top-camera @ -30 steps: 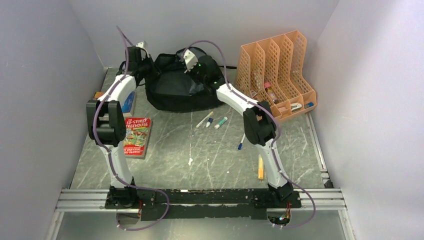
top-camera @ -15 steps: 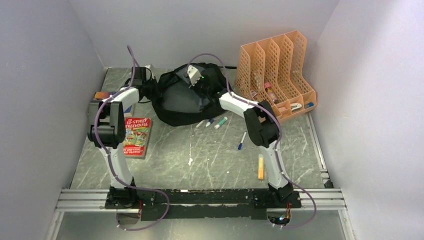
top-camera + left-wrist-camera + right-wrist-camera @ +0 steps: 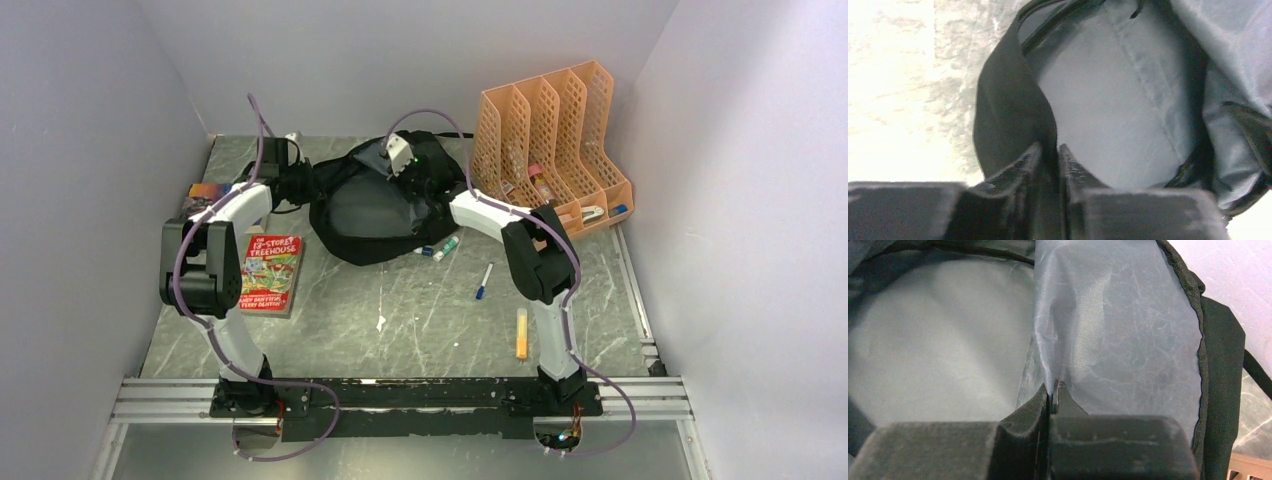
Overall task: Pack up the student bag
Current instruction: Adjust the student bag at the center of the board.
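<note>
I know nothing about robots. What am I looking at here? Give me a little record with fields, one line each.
Bag: soft black fabric backpack, open, pale grey lining showing, lying at the back of the grey marbled table
Left gripper: opening to let go of the backpack's black rim
Right gripper: shut on a fold of the grey lining
Loose on table: red paperback book, blue-capped pen, orange marker
Right of bag: orange mesh file organiser, standing upright
</note>
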### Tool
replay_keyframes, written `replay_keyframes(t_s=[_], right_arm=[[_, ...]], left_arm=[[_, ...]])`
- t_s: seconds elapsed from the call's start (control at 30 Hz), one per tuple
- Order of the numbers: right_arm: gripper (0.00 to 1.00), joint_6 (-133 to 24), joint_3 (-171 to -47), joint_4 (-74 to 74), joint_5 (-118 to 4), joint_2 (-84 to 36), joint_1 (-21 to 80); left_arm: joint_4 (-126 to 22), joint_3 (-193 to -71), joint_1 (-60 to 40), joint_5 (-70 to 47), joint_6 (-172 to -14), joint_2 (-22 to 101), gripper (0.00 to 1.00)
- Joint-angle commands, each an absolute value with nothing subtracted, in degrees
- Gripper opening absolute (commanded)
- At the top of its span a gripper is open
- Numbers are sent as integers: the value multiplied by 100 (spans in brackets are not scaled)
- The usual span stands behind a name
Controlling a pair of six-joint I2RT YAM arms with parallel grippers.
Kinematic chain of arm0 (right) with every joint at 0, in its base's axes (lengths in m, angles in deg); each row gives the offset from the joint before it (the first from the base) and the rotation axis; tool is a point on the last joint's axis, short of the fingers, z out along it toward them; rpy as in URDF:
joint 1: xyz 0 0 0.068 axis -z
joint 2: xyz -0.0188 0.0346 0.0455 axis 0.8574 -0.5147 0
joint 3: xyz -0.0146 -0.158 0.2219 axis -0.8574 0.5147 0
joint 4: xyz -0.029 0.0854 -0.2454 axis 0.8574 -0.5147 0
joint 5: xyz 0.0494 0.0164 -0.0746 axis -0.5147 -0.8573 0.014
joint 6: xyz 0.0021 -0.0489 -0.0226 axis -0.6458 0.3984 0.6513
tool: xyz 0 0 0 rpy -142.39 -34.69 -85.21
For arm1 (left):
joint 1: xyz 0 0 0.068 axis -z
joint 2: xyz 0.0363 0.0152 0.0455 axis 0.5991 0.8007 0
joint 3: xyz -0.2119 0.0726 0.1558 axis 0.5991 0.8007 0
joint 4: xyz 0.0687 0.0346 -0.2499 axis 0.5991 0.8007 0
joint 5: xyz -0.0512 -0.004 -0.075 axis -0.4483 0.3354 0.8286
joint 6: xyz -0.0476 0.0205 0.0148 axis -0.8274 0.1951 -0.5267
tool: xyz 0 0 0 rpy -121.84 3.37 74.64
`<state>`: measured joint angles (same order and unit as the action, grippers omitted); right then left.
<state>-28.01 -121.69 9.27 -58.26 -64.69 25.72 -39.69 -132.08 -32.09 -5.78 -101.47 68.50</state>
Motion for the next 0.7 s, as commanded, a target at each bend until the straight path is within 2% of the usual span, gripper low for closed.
replay_keyframes(t_s=[0.0,0.13,0.47,0.5,0.67], right_arm=[[0,-3055,-12297,946,-5854,-6291,2650],[0,-3156,-12338,971,-6018,-6267,2650],[0,-3417,-12196,970,-6001,-6102,2651],[2,-3449,-12200,943,-6021,-6088,2650],[29,-3710,-12329,753,-6133,-6024,2650]], left_arm=[[-3451,-13419,-3179,-993,-10144,6537,33],[-3192,-13305,-3188,-1562,-10285,5926,57],[-1610,-12122,-3315,-3856,-11396,4040,85],[-1462,-11981,-3326,-4021,-11533,3885,86],[-1238,-11381,-3423,-4450,-11763,3205,91]])
